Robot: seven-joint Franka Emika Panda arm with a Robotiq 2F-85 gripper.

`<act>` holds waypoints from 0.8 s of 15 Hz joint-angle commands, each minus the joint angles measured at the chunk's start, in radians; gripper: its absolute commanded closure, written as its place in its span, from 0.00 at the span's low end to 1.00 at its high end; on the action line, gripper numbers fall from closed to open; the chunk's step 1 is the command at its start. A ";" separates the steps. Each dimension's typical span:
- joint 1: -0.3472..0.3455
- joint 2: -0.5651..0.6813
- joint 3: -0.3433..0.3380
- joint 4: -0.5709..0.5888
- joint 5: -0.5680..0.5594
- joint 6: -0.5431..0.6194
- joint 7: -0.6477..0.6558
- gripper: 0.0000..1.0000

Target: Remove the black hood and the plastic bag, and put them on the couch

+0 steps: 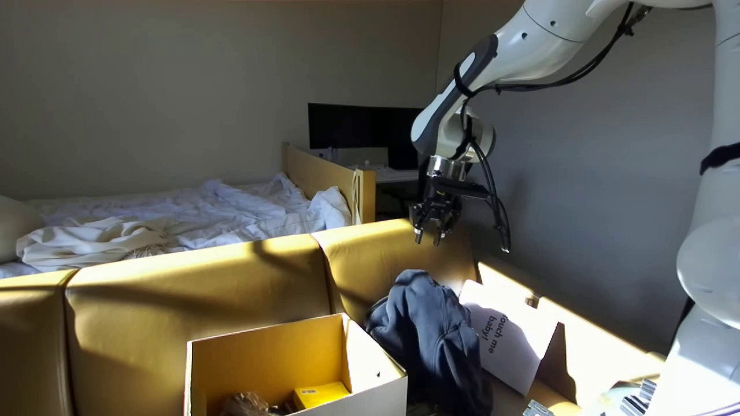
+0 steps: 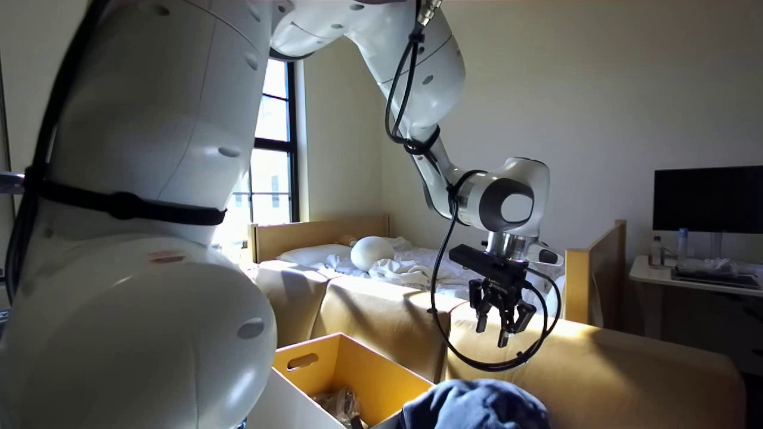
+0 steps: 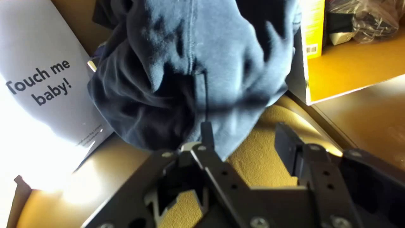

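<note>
- While the hood [image 1: 428,335] lies heaped on the couch [image 1: 196,300], between the box [image 1: 266,358] and a white card [image 1: 509,335], nothing grips it; I judge its half of the job done.
- The bag [image 3: 376,25], as I take the crumpled clear plastic to be, sits down inside the box, so that half looks not yet done: it needs lifting out and laying on the couch.
- The fingers [image 3: 287,148] stand well apart with nothing between them; in both exterior views they are above the hood and clear of it.
- The box is open-topped, pale outside and yellow-tan within, with a handle slot [image 2: 303,361] in a wall. What its bottom rests on I cannot tell.
- Besides the bag it holds a small yellow carton [image 1: 321,395], just beside the wall nearest the hood, and something dark [image 3: 340,22] by the plastic, too little shown to name.
- The hood is outside the box, close against its wall; whether a fold is tucked beneath is hidden.
- The white card reads "Touch me baby!"; whether it belongs to another container I cannot tell.
</note>
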 commanded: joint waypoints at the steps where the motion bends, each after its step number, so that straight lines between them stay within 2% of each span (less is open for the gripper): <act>1: 0.009 -0.088 0.014 -0.035 0.001 0.002 0.019 0.16; 3: 0.029 -0.139 0.038 -0.058 0.013 -0.009 -0.002 0.03; 4: 0.044 -0.167 0.053 -0.076 0.018 -0.008 -0.003 0.01; 8: 0.125 -0.287 0.117 -0.174 0.006 0.009 0.007 0.00; 12: 0.227 -0.344 0.199 -0.245 -0.014 -0.023 0.011 0.00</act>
